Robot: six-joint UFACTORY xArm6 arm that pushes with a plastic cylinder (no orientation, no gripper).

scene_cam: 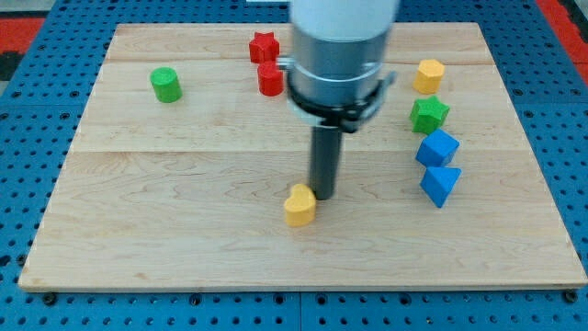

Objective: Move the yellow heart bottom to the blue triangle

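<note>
no jaws show on this arm, so they are neither wide nor narrow and hold nothing; it ends in a dark rod. my tip (323, 196) is down on the bench (184, 230), near the middle, and it sits right at the upper right side of the yellow heart (299, 204). they look like they touch, but i cannot be sure.

the yellow heart is a bit below the middle of the bench. the blue triangle (441, 183) is well off to the view's right of it, near the right edge. just above the blue triangle is a blue cube (437, 147), and the two are very close. above that is a green star (429, 114), then a yellow hexagon (428, 75) near the view's top.

a red star (264, 46) and a red cylinder (270, 79) sit near the top, partly beside the big grey arm. a green cylinder (166, 85) stands alone at the view's upper left.
</note>
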